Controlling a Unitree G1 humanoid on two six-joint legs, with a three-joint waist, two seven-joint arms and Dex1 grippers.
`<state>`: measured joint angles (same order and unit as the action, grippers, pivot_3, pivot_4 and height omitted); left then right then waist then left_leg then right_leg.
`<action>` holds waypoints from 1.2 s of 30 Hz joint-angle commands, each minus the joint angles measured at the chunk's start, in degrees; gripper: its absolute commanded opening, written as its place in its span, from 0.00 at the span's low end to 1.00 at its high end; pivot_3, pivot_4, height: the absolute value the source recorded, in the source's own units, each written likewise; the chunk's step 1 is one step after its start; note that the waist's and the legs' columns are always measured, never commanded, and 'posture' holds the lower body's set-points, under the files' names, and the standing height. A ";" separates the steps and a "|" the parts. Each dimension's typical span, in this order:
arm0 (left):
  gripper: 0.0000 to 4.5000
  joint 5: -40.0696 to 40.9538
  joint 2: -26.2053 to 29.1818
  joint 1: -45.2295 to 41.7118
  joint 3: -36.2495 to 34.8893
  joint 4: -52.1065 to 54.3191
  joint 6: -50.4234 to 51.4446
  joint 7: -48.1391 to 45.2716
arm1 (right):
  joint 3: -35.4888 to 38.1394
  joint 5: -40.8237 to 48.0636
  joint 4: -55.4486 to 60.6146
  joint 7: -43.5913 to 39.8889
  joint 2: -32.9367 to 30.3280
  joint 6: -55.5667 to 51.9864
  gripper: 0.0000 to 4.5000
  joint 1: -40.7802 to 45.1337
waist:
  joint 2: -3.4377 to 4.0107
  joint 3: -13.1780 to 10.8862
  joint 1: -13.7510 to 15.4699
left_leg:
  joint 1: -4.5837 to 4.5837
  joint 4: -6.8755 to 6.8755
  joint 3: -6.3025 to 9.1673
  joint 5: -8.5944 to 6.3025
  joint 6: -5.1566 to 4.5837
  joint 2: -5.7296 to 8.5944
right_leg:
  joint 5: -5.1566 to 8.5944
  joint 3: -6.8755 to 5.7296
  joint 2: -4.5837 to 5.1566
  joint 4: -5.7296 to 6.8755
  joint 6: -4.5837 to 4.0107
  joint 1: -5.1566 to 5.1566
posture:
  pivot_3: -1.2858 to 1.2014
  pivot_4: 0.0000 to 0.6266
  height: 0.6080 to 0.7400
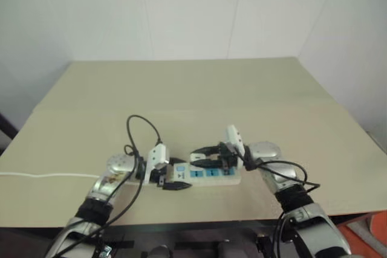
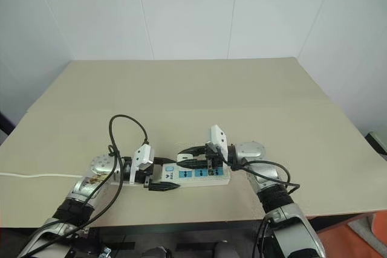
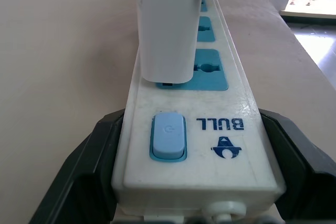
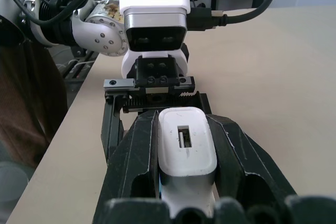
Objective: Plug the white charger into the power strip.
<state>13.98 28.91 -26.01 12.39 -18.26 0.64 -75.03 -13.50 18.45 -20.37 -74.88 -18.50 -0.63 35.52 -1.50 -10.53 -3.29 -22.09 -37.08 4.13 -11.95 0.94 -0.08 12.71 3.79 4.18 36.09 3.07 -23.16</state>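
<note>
**Charger at the socket – misalignment risk**

Left gripper [image 1: 171, 180] pinches the switch end of the strip [image 3: 210, 129], holding it on the bench [image 1: 181, 89]. Right gripper [image 4: 186, 145] pinches the charger [image 3: 168, 30], which stands upright at the first blue socket, nearest the switch. Seating depth: can't tell. Risks, my read: a tilted charger jams its pins; a hard push slides the strip out of the left grip. Charger: small white rounded block, slot in its back face.

White charger's [image 3: 167, 30] prongs hidden against the power strip [image 3: 210, 145], its top cut off
</note>
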 commanded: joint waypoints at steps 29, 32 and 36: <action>0.73 -1.09 1.37 0.21 -0.35 -0.02 0.51 -0.25 | -2.16 -4.66 -3.79 2.06 1.78 -0.55 0.27 -1.66 | -0.18 0.20 -0.41 | 0.21 0.10 0.00 0.00 0.00 -0.04 | 0.03 0.02 -0.04 0.00 -0.05 0.14 | 0.52 0.24 1.00; 0.73 -0.97 1.22 0.63 -0.43 0.63 0.65 0.10 | -3.51 -4.98 -3.87 1.76 3.36 -1.36 0.27 -1.53 | -0.18 0.21 -0.61 | 0.24 0.11 0.00 0.00 0.00 -0.07 | 0.03 0.03 -0.07 0.02 -0.05 0.14 | 0.52 0.24 1.00; 0.73 -0.78 1.41 1.79 -0.76 1.85 0.92 0.41 | -3.89 -5.16 -5.27 0.56 3.82 -2.37 0.27 -0.94 | -0.18 0.23 -0.81 | 0.34 0.16 -0.03 0.00 0.00 -0.23 | 0.03 0.08 -0.24 0.02 -0.09 0.15 | 0.52 0.24 1.00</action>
<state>13.85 29.78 -24.99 11.29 -17.91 1.20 -75.11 -13.46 16.41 -23.11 -73.80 -15.26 -0.65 35.76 -1.68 -10.30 -4.10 -21.73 -36.91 4.08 -11.95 0.95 -0.38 12.73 3.89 3.86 36.11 2.95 -23.01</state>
